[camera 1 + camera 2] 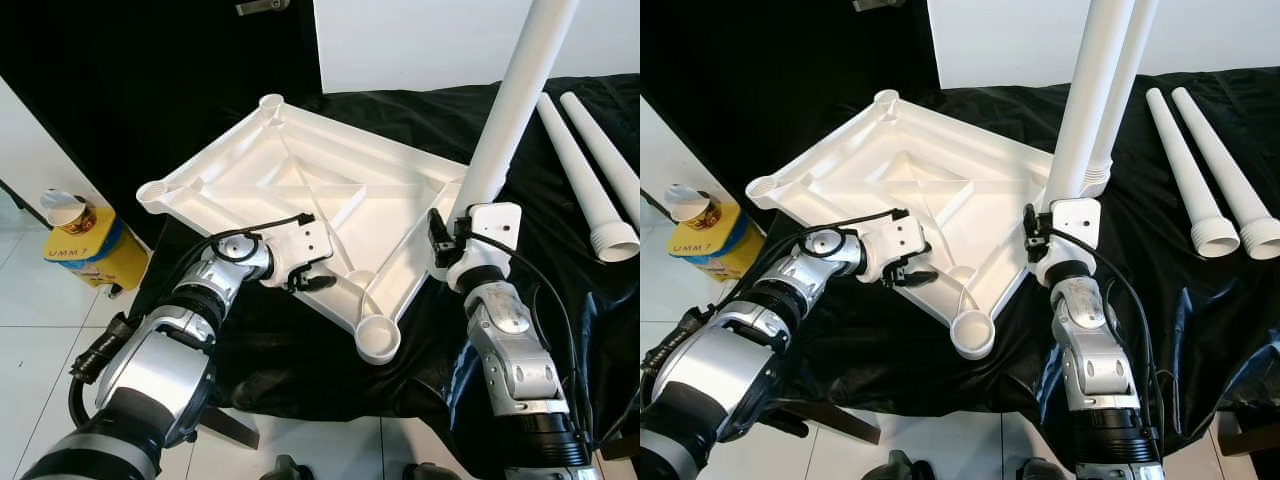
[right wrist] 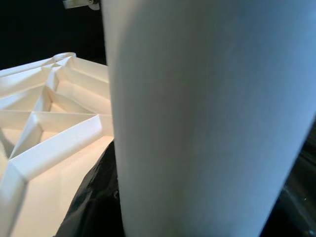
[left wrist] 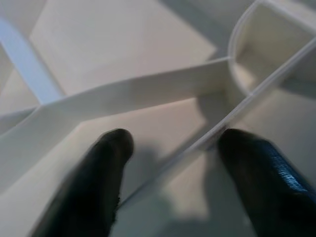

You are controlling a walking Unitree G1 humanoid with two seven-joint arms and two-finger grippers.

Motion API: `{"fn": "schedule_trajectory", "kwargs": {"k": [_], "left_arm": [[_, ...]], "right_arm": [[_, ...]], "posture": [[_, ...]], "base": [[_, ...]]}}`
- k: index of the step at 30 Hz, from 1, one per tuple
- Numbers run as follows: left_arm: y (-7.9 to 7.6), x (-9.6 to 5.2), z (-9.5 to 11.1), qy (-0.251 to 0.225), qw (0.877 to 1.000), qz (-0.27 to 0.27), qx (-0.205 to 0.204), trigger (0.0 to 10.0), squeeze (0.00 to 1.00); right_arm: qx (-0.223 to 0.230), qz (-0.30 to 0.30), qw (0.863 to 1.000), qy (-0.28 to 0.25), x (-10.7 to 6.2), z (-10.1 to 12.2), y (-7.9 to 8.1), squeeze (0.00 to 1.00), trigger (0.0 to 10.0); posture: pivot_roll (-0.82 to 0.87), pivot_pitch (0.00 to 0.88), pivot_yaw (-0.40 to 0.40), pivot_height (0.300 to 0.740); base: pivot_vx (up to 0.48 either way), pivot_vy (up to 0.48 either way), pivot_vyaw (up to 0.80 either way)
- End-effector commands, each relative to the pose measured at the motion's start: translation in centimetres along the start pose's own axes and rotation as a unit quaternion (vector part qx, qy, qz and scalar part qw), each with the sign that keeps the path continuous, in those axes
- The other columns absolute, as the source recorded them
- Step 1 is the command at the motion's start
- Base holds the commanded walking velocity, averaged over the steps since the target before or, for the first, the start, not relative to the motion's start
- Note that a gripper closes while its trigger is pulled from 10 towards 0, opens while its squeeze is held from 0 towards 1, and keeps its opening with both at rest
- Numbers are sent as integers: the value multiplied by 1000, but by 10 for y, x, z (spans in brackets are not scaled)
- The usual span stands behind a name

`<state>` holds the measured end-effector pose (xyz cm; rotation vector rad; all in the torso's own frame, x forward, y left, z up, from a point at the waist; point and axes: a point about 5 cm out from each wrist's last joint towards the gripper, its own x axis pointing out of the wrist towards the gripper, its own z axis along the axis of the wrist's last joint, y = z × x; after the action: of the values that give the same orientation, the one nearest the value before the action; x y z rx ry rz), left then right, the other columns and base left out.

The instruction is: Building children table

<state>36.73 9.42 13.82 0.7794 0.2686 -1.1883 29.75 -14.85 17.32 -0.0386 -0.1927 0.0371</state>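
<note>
The left tool (image 1: 318, 283) has its black fingers (image 3: 106, 168) spread apart, straddling a thin rib at the near edge of the white ribbed plastic table panel (image 1: 300, 190), which lies underside-up on the black cloth-covered tabletop (image 1: 560, 230). The right tool (image 1: 447, 243) is clamped on a long white plastic tube leg (image 1: 515, 100), standing tilted at the panel's right corner. Two more white tube legs (image 1: 590, 170) lie far right. A yellow container (image 1: 85, 245) sits on the floor, left.

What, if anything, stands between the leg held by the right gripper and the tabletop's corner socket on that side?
Another white leg, standing at that corner, does. The right gripper holds the white leg upright at the right corner of the upturned tabletop. The two spare legs lie apart on the black cloth. The socket itself is hidden behind the gripper.
</note>
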Motion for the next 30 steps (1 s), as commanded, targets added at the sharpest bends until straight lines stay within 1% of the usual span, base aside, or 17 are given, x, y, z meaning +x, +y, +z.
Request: {"fn": "schedule_trajectory", "kwargs": {"k": [1, 6, 7, 9, 13, 14, 15, 16, 21, 22, 23, 24, 25, 26, 30], "left_arm": [[-8, 0, -15, 23, 999, -27, -28, 10000, 1000], [-5, -1, -14, 32, 999, -20, -28, 10000, 1000], [-4, -1, -14, 38, 999, -16, -32, 10000, 0], [-1, 0, -14, 48, 998, -8, -42, 10000, 0], [0, 0, -13, 55, 997, -8, -49, 10000, 0], [1, 0, -13, 55, 997, -9, -59, 10000, 0], [1, 0, -13, 55, 997, -9, -59, 10000, 0], [3, -1, -12, 58, 996, -12, -70, 10000, 0], [6, -1, -10, 58, 994, -7, -89, 10000, 0], [8, -2, -9, 54, 993, -1, -104, 5843, 0], [10, -3, -8, 51, 992, 3, -114, 5843, 0], [10, -3, -8, 51, 992, 3, -114, 5843, 0], [12, -4, -7, 47, 991, 8, -125, 2471, 0], [14, -5, -6, 43, 991, 13, -126, 0, 0], [17, -8, -5, 39, 990, 22, -132, 0, 0]], "right_arm": [[5, 6, 1000, 6, -2, -2, 4, 0, 10000], [5, 4, 1000, 6, -3, -2, 4, 0, 10000], [6, 4, 1000, 6, -3, -2, 5, 0, 10000], [6, 4, 1000, 6, -3, -2, 5, 0, 10000], [5, 3, 1000, 7, -4, -2, 5, 0, 10000], [5, 2, 1000, 7, -4, -2, 4, 0, 10000], [5, 2, 1000, 7, -4, -2, 4, 0, 10000], [3, 1, 1000, 9, -6, -2, 4, 0, 10000], [1, 0, 1000, 10, -7, -3, 4, 0, 10000], [1, -1, 1000, 11, -8, -3, 3, 0, 10000], [0, -1, 1000, 11, -9, -3, 3, 0, 10000], [0, -1, 1000, 11, -9, -3, 3, 0, 10000], [0, -2, 1000, 13, -10, -3, 3, 0, 10000], [0, -2, 1000, 15, -11, -4, 3, 0, 10000], [-1, -1, 1000, 18, -13, -4, 3, 0, 10000]], "posture": [[-74, 115, 95, 740], [-71, 118, 98, 740], [-71, 122, 99, 740], [-73, 129, 101, 740], [-74, 133, 103, 740], [-75, 136, 103, 740], [-75, 136, 103, 740], [-76, 142, 105, 740], [-78, 151, 107, 740], [-80, 158, 108, 740], [-80, 158, 108, 740], [-80, 158, 108, 740], [-81, 165, 107, 740], [-82, 171, 106, 740], [-83, 175, 103, 740]], "base": [[0, 0, 0], [0, 0, 0], [0, 0, 0], [0, 0, 0], [0, 0, 0], [0, 0, 0], [0, 0, 0], [0, 0, 0], [0, 0, 0], [0, 0, 0], [0, 0, 0], [0, 0, 0], [0, 0, 0], [0, 0, 0], [0, 0, 0]]}}
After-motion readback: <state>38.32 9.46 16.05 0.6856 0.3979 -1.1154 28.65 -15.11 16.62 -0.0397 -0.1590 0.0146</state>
